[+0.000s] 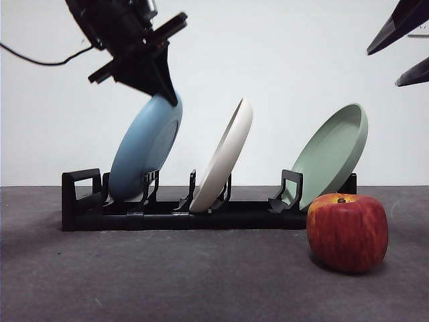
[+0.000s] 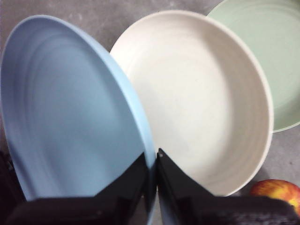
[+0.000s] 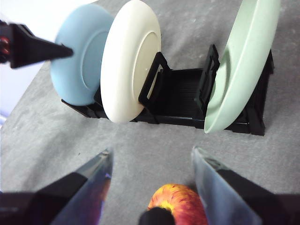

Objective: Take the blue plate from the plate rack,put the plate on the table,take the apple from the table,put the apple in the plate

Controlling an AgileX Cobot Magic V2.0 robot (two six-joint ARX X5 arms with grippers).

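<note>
The blue plate [image 1: 145, 149] stands tilted in the second slot from the left in the black plate rack [image 1: 167, 213]. My left gripper [image 1: 167, 90] is shut on the blue plate's top rim [image 2: 151, 161]; the plate's foot still sits in the rack. The plate also shows in the right wrist view [image 3: 79, 61]. The red apple [image 1: 347, 231] rests on the dark grey table [image 1: 167, 282] in front of the rack's right end. My right gripper [image 3: 152, 161] hangs open above the apple [image 3: 180, 202], apart from it, and shows as black tips at the top right of the front view.
A cream-white plate [image 1: 224, 157] leans in the middle slot and a sage-green plate [image 1: 333, 151] in the right slot. The cream plate [image 2: 201, 93] stands close beside the blue one. A black cable [image 1: 40, 60] hangs from the left arm.
</note>
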